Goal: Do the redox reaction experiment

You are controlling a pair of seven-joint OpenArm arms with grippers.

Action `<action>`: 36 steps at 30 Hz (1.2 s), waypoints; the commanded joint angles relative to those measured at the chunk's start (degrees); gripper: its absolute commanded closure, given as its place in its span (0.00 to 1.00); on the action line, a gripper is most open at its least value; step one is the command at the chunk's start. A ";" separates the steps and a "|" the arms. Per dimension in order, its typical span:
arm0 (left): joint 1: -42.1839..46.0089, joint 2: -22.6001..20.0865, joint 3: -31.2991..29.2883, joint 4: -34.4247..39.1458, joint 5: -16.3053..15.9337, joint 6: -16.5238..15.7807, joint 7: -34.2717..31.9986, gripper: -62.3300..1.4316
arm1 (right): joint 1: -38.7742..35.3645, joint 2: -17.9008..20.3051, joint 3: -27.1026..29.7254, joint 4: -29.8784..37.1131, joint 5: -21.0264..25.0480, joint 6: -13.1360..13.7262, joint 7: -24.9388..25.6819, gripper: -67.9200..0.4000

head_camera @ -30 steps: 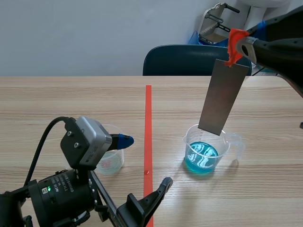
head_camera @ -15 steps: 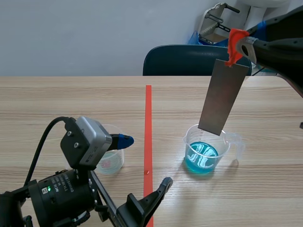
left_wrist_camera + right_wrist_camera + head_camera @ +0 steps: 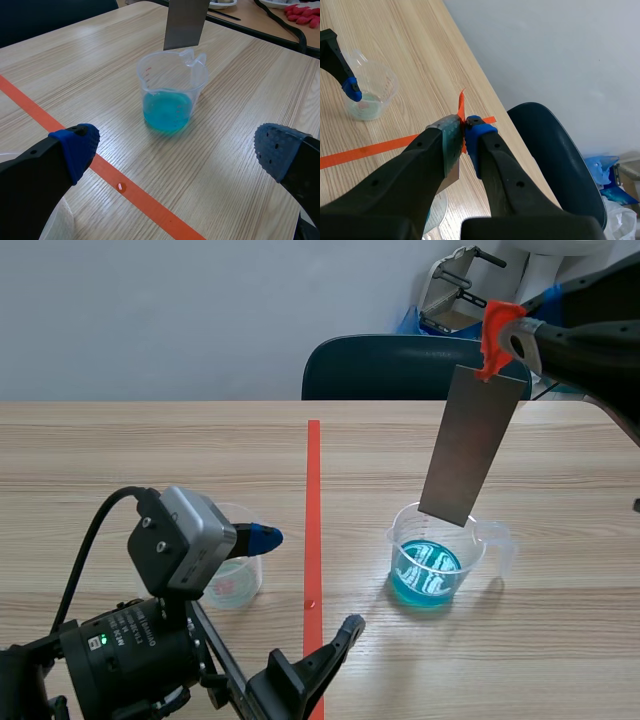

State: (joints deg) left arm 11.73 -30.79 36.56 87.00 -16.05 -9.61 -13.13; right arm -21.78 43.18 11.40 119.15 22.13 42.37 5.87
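The experiment looks to be at its dipping step, and the dip itself is not yet done. The left pincer [image 3: 176,146] plays no part in it. It sits low with its fingers spread wide and holds nothing. The small clear cup [image 3: 235,575] is just beside its left finger, with the blue pad over the cup's rim but no grip on it. Across the orange tape line [image 3: 314,500], the plastic beaker [image 3: 172,90] stands ahead of that open pincer, roughly in line with the gap between its fingers.

The right pincer [image 3: 462,131] is raised well above the table and pinched tight on an orange clip [image 3: 492,335]. From the clip a flat grey metal strip [image 3: 470,445] hangs tilted. Its lower edge is down at the beaker's rim, directly beneath this pincer. From the left wrist view the edge seems to sit at or just above the mouth, clear of the liquid, though I cannot tell whether it has entered the mouth at all.

My reading is that the strip has been picked up and lined up over the beaker. Lowering it into the solution and waiting for the reaction are left to do.

- **Small cup:** it holds only a shallow, pale layer at the bottom, faintly tinted, and I cannot name what it is.
- **Beaker:** it has a spout, a handle and red graduation marks, and bright blue liquid fills roughly its lower third.
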 commanded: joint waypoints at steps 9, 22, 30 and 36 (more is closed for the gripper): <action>-0.33 0.46 -0.37 0.83 -0.20 -0.11 -1.68 0.00 | 0.50 0.13 0.61 0.92 0.61 0.35 0.46 0.98; -1.09 3.48 -0.35 0.81 3.52 1.73 -1.36 0.33 | 0.50 0.13 0.61 0.92 0.61 0.35 0.46 0.98; -7.76 7.61 2.01 -3.91 3.65 2.23 2.03 0.88 | 0.50 0.13 0.61 0.92 0.61 0.35 0.46 0.98; -13.73 12.72 5.55 -12.37 3.61 2.23 0.72 0.89 | 0.50 0.13 0.61 0.92 0.61 0.35 0.46 0.98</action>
State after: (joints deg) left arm -1.65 -18.98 41.82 73.87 -12.03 -7.29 -10.79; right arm -21.78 43.18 11.40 119.15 22.13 42.37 5.87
